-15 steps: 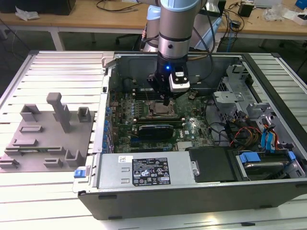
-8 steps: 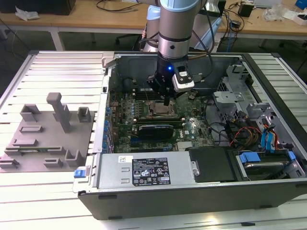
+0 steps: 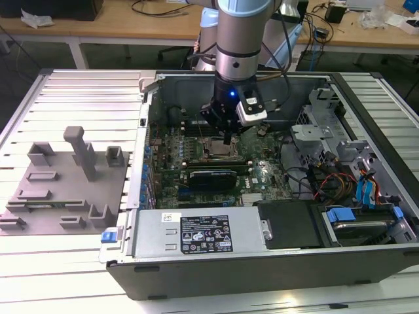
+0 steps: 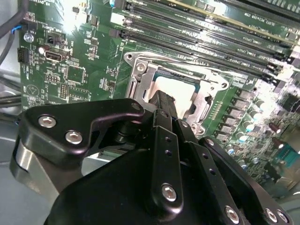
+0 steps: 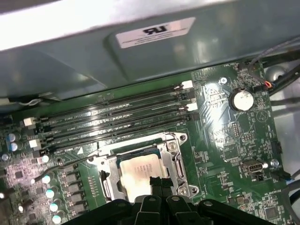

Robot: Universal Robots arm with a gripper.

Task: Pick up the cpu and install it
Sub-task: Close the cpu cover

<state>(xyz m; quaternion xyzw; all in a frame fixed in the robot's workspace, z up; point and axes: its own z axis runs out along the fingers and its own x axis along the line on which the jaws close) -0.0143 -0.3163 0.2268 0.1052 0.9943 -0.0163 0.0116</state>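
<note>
The cpu [image 5: 138,169], a pale silver square chip, lies flat inside the silver socket frame [image 5: 171,146] on the green motherboard of the open computer case. In the second wrist view the cpu [image 4: 177,87] is partly covered by the black fingers. My gripper [image 5: 157,182] hangs just over the chip's edge with its fingertips pressed together and nothing between them. In the exterior view the gripper [image 3: 227,139] stands over the socket and the cpu [image 3: 217,150] in the middle of the case.
Memory slots [image 5: 117,119] run beside the socket, and the case wall [image 5: 140,56] rises close behind them. A grey fixture [image 3: 62,190] lies on the slatted table at the exterior view's left. The power supply [image 3: 196,232] and drive cables [image 3: 340,183] crowd the case.
</note>
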